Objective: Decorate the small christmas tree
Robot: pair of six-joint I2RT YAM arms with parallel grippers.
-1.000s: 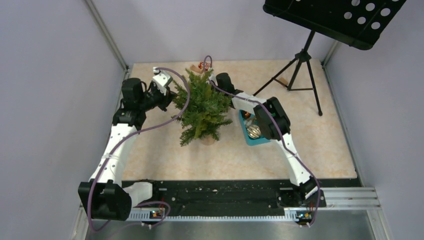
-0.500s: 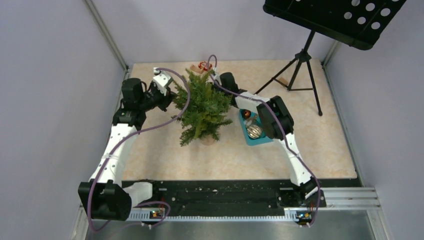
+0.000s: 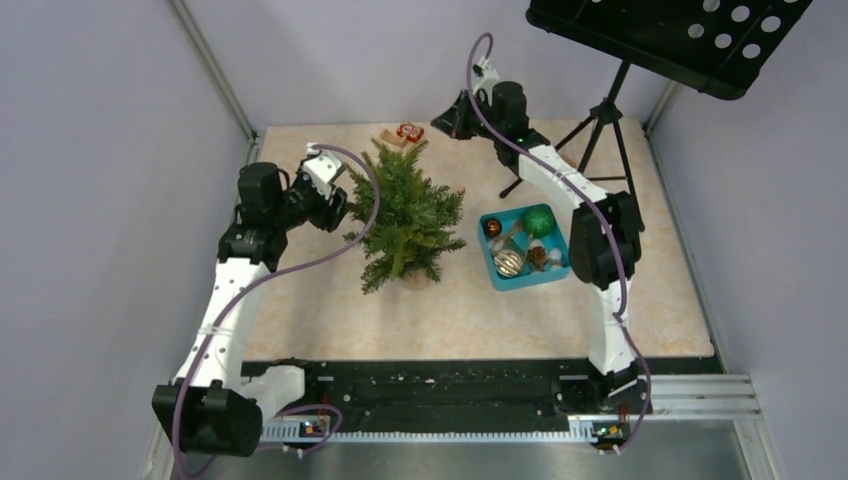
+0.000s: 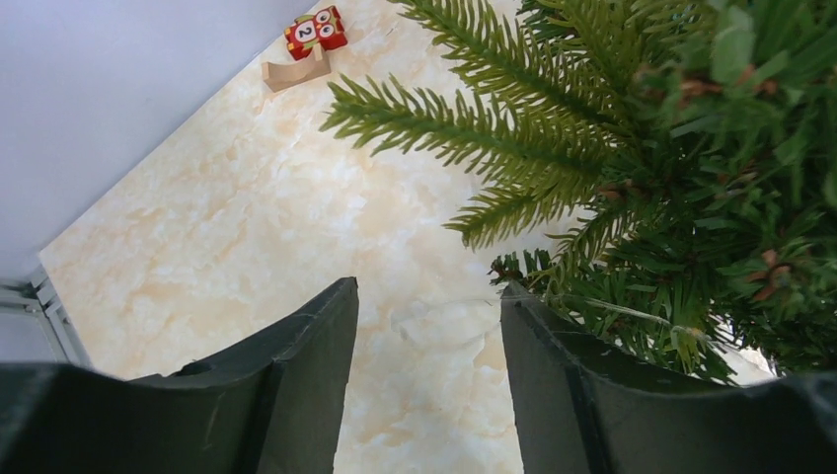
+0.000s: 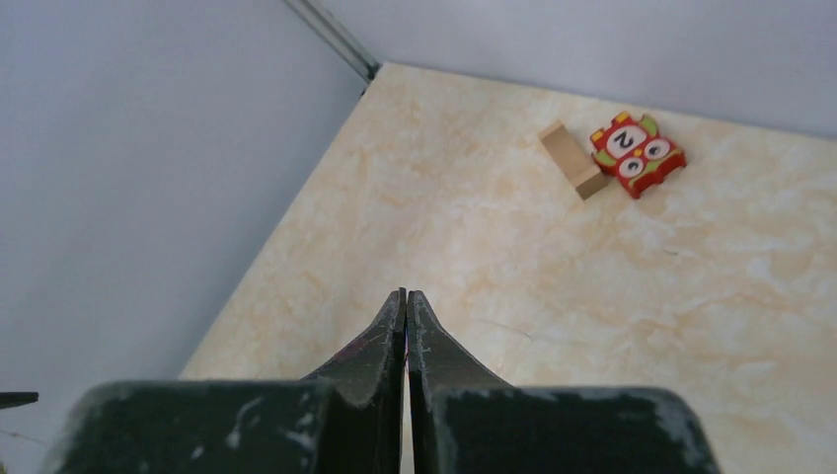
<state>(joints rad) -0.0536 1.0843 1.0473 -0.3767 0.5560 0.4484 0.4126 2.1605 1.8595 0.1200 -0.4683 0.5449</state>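
Observation:
The small christmas tree [image 3: 408, 215] stands mid-table, dark green on a short brown base; its branches [image 4: 632, 148] fill the right of the left wrist view. My left gripper [image 3: 338, 207] is level with the tree's left side and open [image 4: 429, 288], with a thin clear loop of thread between its fingers. The right fingertip [image 4: 523, 306] is against the needles. My right gripper [image 3: 446, 118] is raised at the back, behind the tree and apart from it. It is shut [image 5: 406, 293], and nothing shows between its fingers.
A teal tray [image 3: 488, 252] right of the tree holds a green ball [image 3: 540, 220], a silver ball [image 3: 508, 262] and other ornaments. A red toy block [image 3: 408, 131] [image 5: 637, 153] and a wooden piece [image 5: 572, 160] lie by the back wall. A black music stand [image 3: 600, 130] stands back right.
My right arm has swung up and back from beside the tree, uncovering the tray, and its gripper has shut. My left gripper has opened and drawn slightly left of the tree.

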